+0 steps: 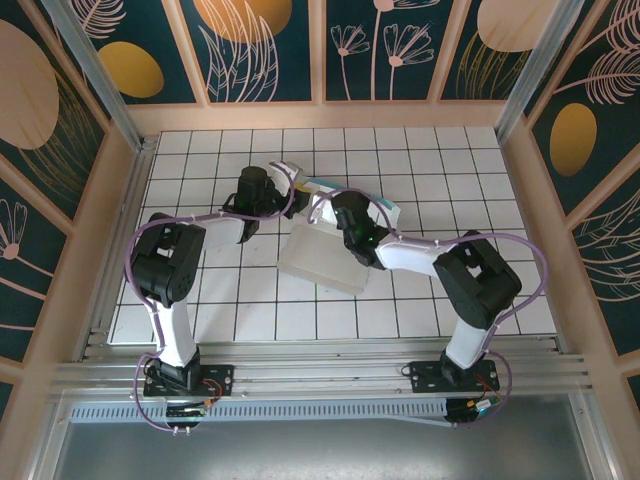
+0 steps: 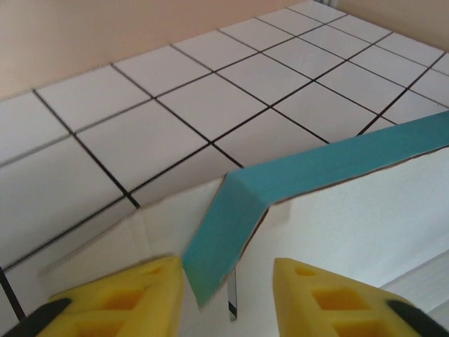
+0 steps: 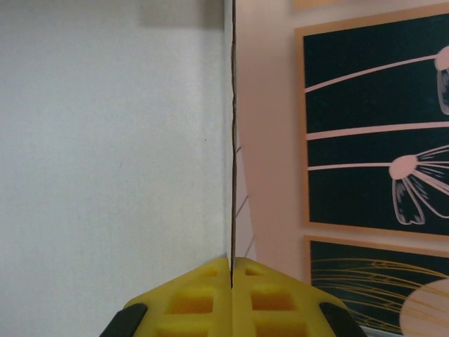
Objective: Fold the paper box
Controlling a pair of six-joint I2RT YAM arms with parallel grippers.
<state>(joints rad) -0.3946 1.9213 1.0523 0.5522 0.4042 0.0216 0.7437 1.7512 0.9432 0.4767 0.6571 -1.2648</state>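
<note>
Seen from above, the paper box (image 1: 318,258) sits partly folded at the centre of the white tiled bench (image 1: 200,300). Its pale side faces up, and a turquoise edge runs along its upper side. The right pincer (image 3: 231,272) is clamped tight on a thin upright panel of the box. The left pincer (image 2: 228,284) stands partly open, with a turquoise flap hanging loose between its yellow fingers.

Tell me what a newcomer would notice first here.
The pale paper box sits mid-table with both arms bent over it. The right end effector is shut on its thin edge. A turquoise flap pokes between the open fingers of the left end effector.
</note>
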